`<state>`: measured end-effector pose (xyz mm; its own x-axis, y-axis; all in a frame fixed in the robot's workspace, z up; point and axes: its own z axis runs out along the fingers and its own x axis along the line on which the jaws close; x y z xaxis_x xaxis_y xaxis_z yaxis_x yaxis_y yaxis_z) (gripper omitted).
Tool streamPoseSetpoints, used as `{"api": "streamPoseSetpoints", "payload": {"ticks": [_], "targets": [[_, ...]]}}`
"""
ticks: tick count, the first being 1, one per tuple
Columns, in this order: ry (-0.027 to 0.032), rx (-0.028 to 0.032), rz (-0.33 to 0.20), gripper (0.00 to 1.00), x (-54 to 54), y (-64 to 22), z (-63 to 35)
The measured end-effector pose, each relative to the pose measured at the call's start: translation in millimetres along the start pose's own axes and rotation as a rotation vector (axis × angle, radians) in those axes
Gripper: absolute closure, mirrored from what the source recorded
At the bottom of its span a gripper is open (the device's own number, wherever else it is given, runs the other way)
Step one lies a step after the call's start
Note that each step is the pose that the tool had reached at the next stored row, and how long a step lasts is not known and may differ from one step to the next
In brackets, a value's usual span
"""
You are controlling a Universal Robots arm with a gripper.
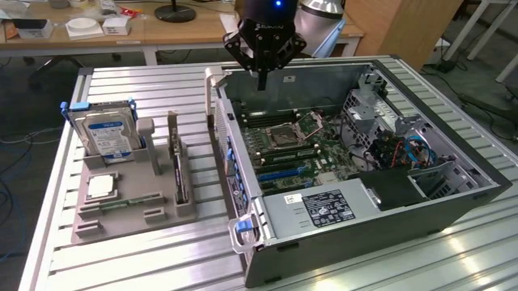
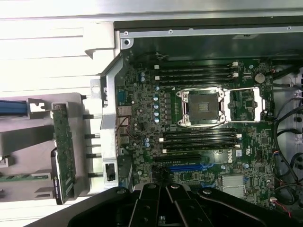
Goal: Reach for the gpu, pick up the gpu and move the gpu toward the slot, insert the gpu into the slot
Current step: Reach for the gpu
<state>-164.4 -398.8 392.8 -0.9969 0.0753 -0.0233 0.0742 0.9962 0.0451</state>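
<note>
- The dark two-fingered robot gripper hangs over the far wall of the case, towards the exterior view's left, with its fingers pressed together and nothing between them.
- The gpu, a thin flat dark-edged circuit card with a metal end bracket, has not been picked up. It stands on its long edge in a groove of the grey moulded holder tray, on the exterior view's left of the case and well apart from the gripper. Standing this way probably leaves its top edge free for a grip from above.
- The black open-sided computer case lies on its side on the slatted aluminium table, so the green motherboard faces up and a card can be pushed straight down into it.
- The slot, a long narrow blue plastic connector strip, sits on the near side of the square metal-framed processor socket and is empty.
- Count on the tray: one gpu, one upright silver hard drive with a blue-white label, one square silver processor chip lying flat, and one small green memory stick.
- Count in the case: one processor socket, with its frame open, and one grey labelled power supply box at the near end.
</note>
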Motion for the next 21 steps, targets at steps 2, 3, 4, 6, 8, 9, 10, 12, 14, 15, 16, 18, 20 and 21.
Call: {"api": "streamPoseSetpoints", "payload": {"ticks": [2,3,4,6,8,9,10,12,14,15,16,18,20,21], "targets": [[0.0,0.0,0.0,0.9,2.1,-0.2,-0.1],[0.0,0.0,0.0,0.9,3.1,-0.2,-0.1],[0.0001,0.0001,0.0,0.9,4.1,-0.3,-0.1],[0.0,0.0,0.0,0.9,6.2,-0.5,-0.2],[0.0,-0.0001,0.0,0.9,8.1,-0.6,-0.2],[0.0,-0.0001,0.0,0.9,9.1,-0.7,-0.2],[0.0,0.0,0.0,0.9,10.2,-0.8,-0.3],[0.0,0.0,0.0,0.9,12.4,-0.9,-0.3],[0.0,0.0,0.0,0.9,14.6,-1.1,-0.4],[0.0,0.0,0.0,0.9,15.7,-1.2,-0.4],[0.0,0.0,0.0,0.9,16.9,-1.3,-0.4],[0.0,0.0,0.0,0.9,19.2,-1.4,-0.5],[0.0,0.0,0.0,0.9,21.6,-1.6,-0.6],[0.0,-0.0001,0.0,0.9,22.7,-1.7,-0.6]]}}
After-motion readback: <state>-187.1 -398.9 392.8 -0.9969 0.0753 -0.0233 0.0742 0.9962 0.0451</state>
